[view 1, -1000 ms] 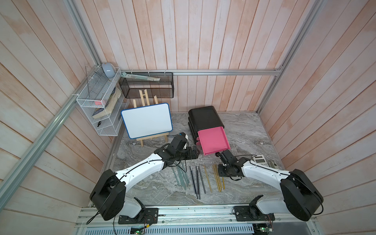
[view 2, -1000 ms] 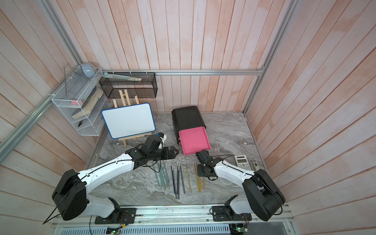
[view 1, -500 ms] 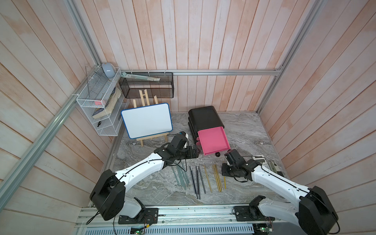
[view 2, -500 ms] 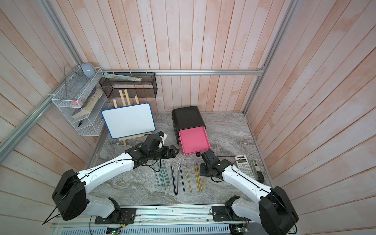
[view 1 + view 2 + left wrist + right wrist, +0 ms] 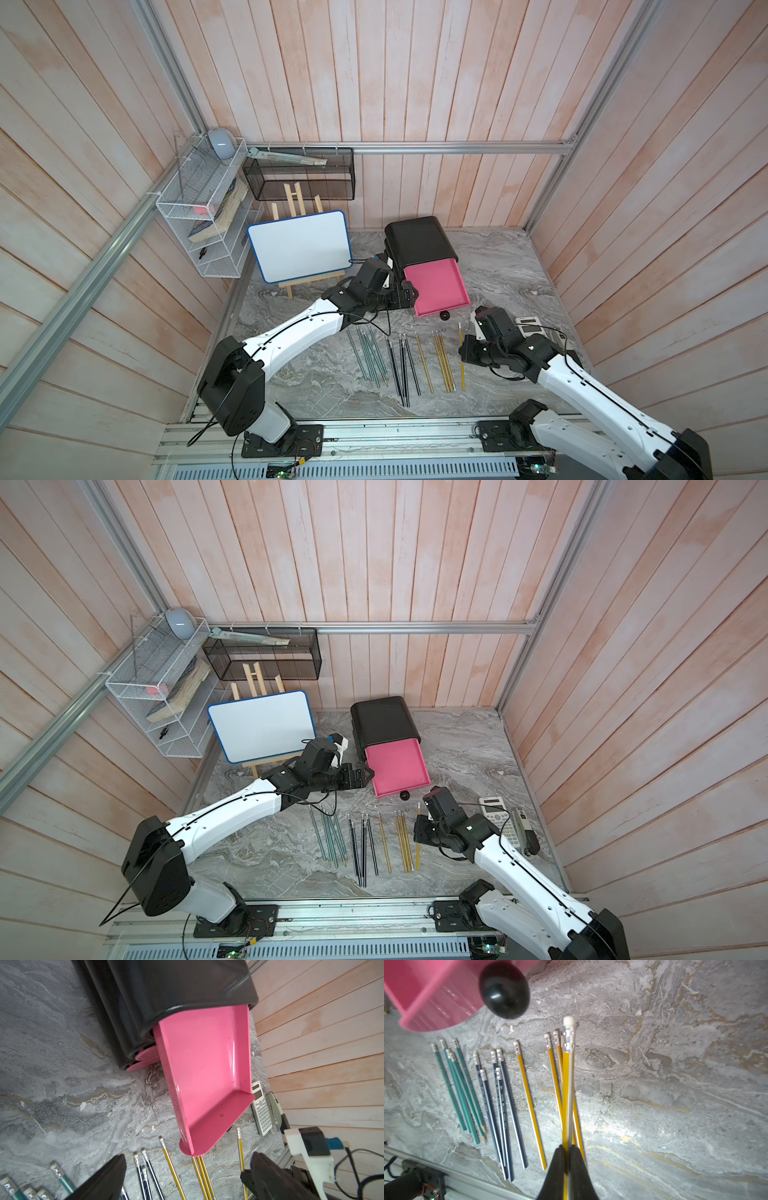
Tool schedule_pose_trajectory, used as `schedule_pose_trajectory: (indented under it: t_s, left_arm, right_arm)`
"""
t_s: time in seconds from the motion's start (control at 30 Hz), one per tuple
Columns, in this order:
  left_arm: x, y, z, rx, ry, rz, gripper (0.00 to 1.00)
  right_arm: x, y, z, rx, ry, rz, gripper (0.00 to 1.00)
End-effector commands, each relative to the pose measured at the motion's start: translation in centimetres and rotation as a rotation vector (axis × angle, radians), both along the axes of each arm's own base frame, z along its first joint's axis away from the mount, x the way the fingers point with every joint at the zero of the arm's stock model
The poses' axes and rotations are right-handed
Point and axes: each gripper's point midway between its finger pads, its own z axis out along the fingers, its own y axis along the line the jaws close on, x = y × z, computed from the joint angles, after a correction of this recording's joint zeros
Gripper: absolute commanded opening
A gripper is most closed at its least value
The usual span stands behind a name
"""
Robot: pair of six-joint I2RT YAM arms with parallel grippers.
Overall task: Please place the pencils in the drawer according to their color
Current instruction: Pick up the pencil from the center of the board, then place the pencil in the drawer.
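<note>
**Right claw** (image 5: pixel 566 1150): jaws pinched tight on one yellow pencil (image 5: pixel 567 1076), gripped near its middle, eraser end toward 12 o'clock. It probably hangs well above the marble, though the height is hard to judge.

**At 9 o'clock, in a top view:** loose yellow pencils (image 5: pixel 440 357), black pencils (image 5: pixel 402 363) and green pencils (image 5: pixel 370 353), all lying on the table (image 5: pixel 498 266).

**At 11 o'clock:** top drawer (image 5: pixel 436 282), pulled out of its black cabinet (image 5: pixel 417 239), empty, knob (image 5: pixel 444 316) nearest.

**Left claw** (image 5: pixel 409 291): jaws wide apart, holding nothing, beside the drawer's 9 o'clock edge.

**Handling note:** raise the eraser end over the front lip, align the pencil with the drawer's length, lower it, then release.
</note>
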Motion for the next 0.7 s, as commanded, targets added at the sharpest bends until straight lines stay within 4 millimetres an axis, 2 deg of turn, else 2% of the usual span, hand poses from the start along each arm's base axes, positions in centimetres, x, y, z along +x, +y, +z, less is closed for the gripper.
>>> schedule_pose_trajectory:
  t_s: [0.0, 0.27, 0.37, 0.47, 0.67]
  left_arm:
    - [0.4, -0.7, 1.0, 0.002, -0.018, -0.023, 1.00]
    - [1.6, -0.9, 2.3, -0.026, -0.015, -0.001, 1.00]
    - [1.9, -0.8, 2.6, -0.034, -0.017, 0.004, 1.00]
    - [2.3, -0.6, 2.9, -0.038, -0.021, 0.009, 1.00]
    - [2.9, 0.4, 3.7, -0.036, -0.034, 0.029, 1.00]
  right_arm:
    - [-0.7, 0.9, 2.5, 0.075, 0.011, 0.023, 0.00]
    - [-0.8, 1.9, 7.2, 0.161, -0.046, 0.062, 0.00]
    - [-0.2, 2.5, 8.6, 0.208, -0.083, 0.054, 0.00]
    - [1.5, 3.4, 9.5, 0.263, -0.117, 0.032, 0.00]
    - [6.7, 4.9, 11.0, 0.424, -0.193, -0.057, 0.00]
